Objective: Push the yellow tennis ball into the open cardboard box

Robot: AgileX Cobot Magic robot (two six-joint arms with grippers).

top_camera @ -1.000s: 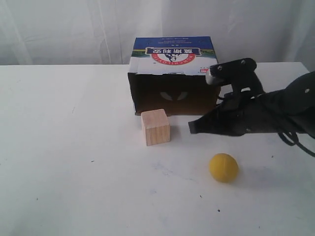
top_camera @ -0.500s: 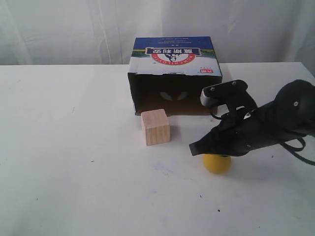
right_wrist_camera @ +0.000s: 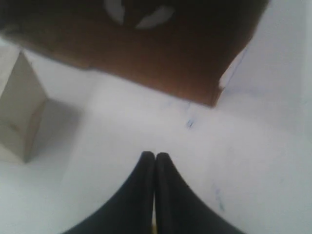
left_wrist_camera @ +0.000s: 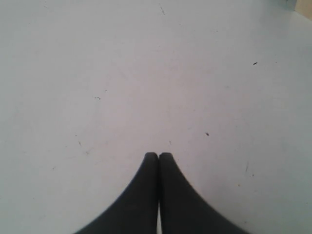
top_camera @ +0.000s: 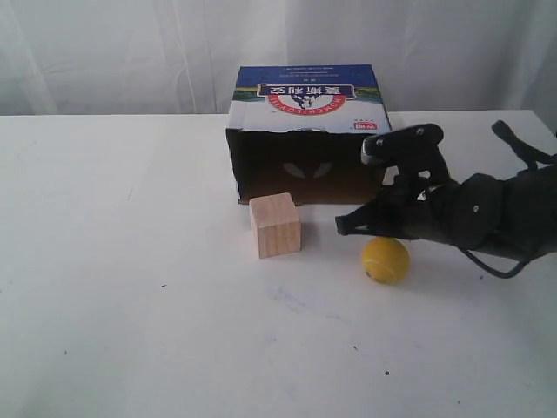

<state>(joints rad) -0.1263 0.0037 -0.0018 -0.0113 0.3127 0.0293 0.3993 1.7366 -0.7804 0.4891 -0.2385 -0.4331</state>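
Exterior view puts the small yellow tennis ball (top_camera: 385,259) on the white table (top_camera: 130,305) just below your right gripper (top_camera: 341,225), fingers pressed together, before the large open cardboard box (top_camera: 306,131); probably light and free-rolling, so nudge its side away from the box instead of grasping.

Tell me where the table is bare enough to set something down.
Bare: the table left of the wooden cube and cardboard box, and the front strip nearer the camera than the tennis ball. Crowded: between box opening, cube and ball, where the right arm reaches in.
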